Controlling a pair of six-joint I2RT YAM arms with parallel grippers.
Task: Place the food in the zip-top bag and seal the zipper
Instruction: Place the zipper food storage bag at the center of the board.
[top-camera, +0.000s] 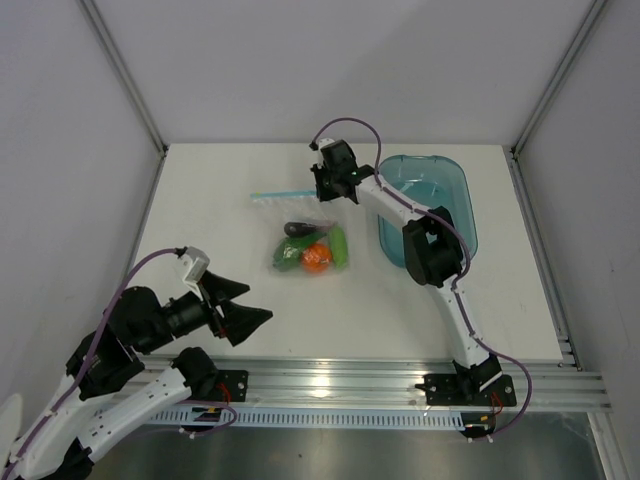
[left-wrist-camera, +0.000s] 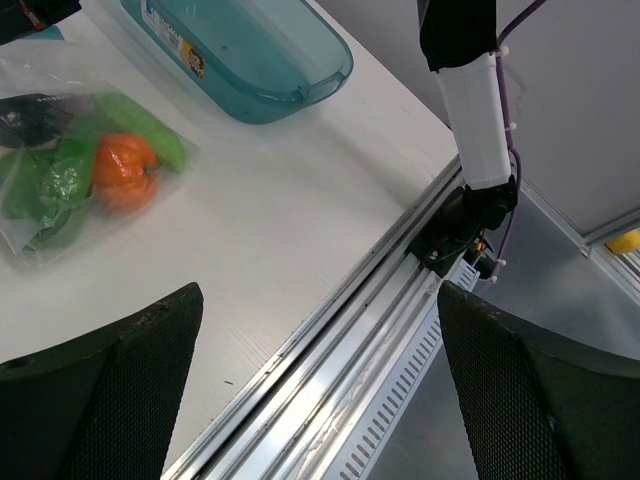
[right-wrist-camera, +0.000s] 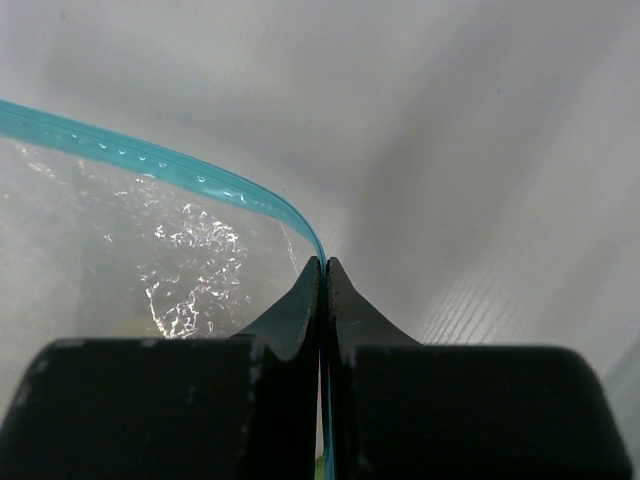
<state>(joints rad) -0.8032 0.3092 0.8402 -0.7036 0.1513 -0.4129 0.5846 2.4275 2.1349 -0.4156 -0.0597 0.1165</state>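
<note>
Teal zipper (right-wrist-camera: 150, 155) end pinched by R fingers (right-wrist-camera: 290, 310); L fingers (left-wrist-camera: 100, 390) spread near table edge (left-wrist-camera: 300, 290).

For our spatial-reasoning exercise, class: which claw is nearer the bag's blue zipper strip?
Right. The right claw is shut on one end of the zipper; the left claw is open, well away to its near-left.
</note>
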